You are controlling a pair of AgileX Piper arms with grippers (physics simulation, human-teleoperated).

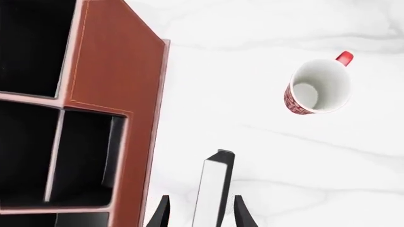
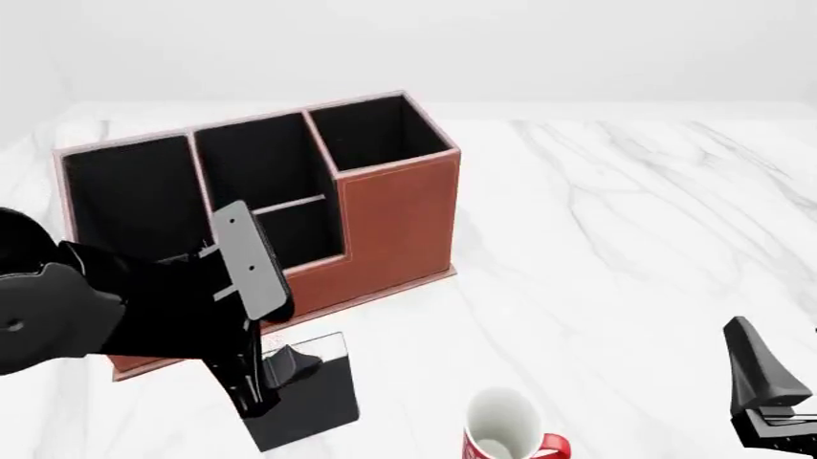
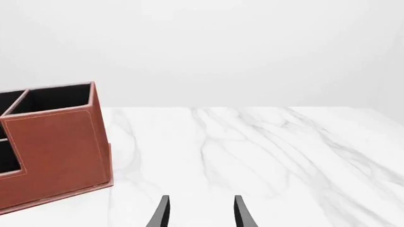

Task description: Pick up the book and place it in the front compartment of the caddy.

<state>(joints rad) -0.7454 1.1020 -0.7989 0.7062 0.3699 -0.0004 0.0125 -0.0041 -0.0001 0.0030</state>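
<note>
No writing is showing on the book (image 1: 213,189), which is sitting edge-up between the left gripper (image 1: 200,213) fingers, not clamped, just beside the caddy (image 2: 383,215). The right gripper (image 3: 200,213) is holding nothing, fingers apart, over white marble table (image 3: 265,156). A mug (image 1: 317,86) is standing beyond.

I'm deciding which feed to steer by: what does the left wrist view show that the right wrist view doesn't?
Only the left wrist view shows the book, edge-on between the left pincer fingers, and the red-and-white mug standing upright on the table.

Only the right wrist view shows the right pincer, open with nothing between its fingers, and the plain backdrop beyond the table's far edge.

Both show the caddy and the white marble table.
</note>
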